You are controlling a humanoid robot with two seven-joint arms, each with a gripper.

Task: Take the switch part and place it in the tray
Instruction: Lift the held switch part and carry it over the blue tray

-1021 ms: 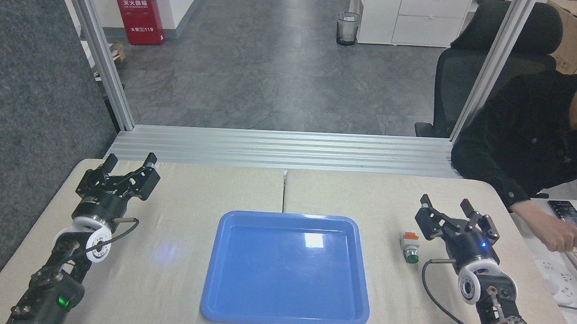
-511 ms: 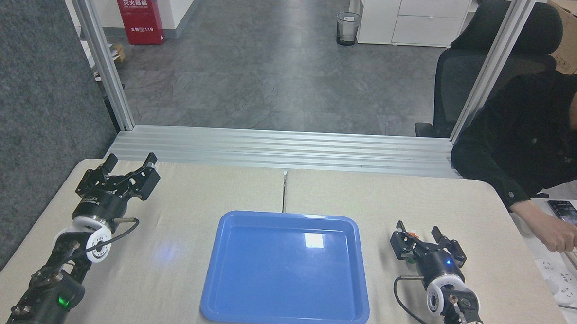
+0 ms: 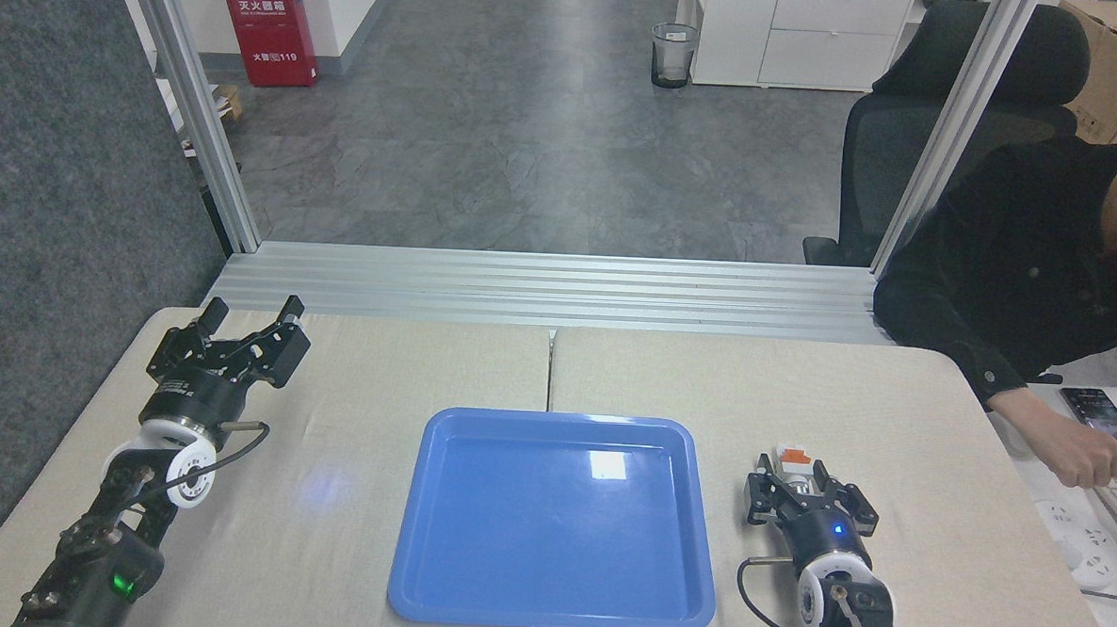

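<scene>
Switch part, orange-capped, sits between black right tool fingers.

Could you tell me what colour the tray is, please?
The flat rectangular glossy plastic tray is blue; head view.

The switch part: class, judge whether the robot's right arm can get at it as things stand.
Probably yes. The right tool is already down around the switch part, fingers on either side, on bare table right of the tray. Nothing blocks it. Whether it has closed yet is unclear.
</scene>
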